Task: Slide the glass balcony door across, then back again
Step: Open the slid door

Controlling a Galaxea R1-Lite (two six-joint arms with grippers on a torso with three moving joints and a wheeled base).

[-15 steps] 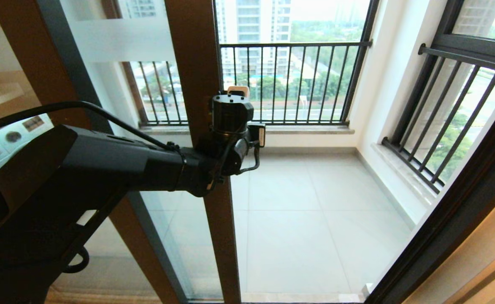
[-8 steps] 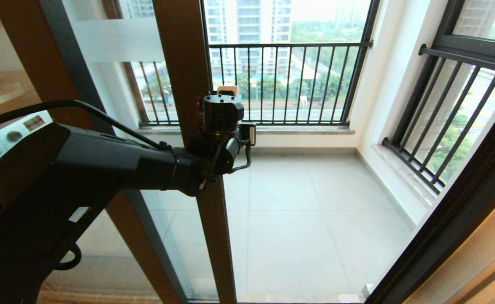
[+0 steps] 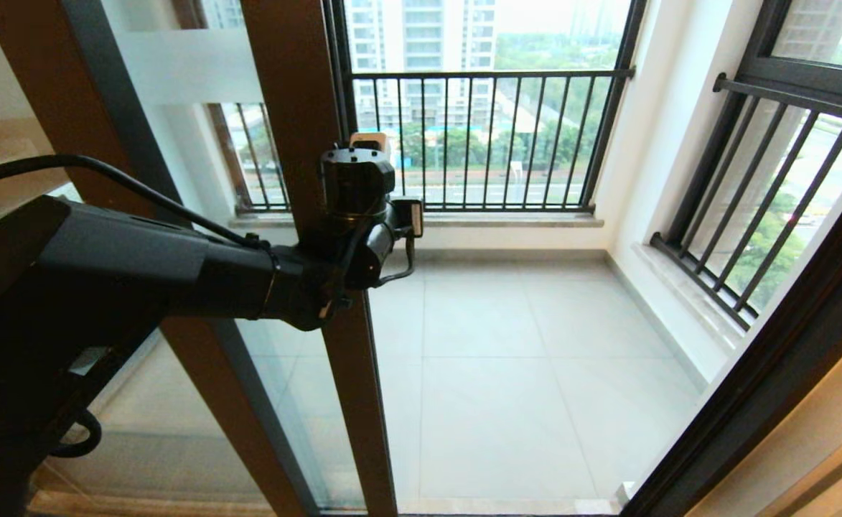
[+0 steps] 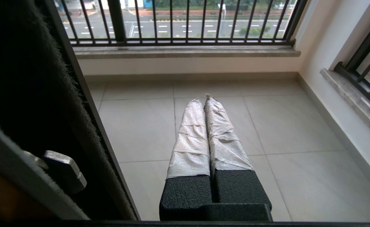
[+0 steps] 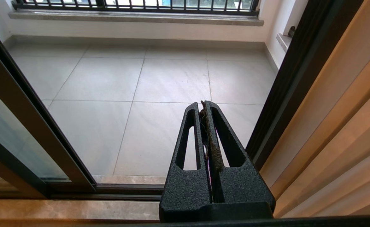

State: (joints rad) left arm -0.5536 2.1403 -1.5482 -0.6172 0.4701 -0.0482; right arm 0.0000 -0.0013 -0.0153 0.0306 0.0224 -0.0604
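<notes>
Seemingly empty, left gripper (image 4: 204, 97) fingers (image 4: 191, 135) pressed together beside glass balcony door (image 3: 298, 143)

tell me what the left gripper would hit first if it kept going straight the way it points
Probably the balcony floor tiles: the shut left gripper points out and down over them, nothing between, with the door edge beside it. Depth is uncertain.

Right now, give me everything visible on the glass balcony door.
The glass balcony door is a tall clear pane in a dark brown frame, with a frosted white band across the glass near the top. It stands upright, slid partly aside to the left, with the tiled balcony open on its right. Its leading edge shows a dark brush seal and a small metal latch piece. The left gripper, shut, reaches past that edge; actual contact with the frame cannot be confirmed.
</notes>
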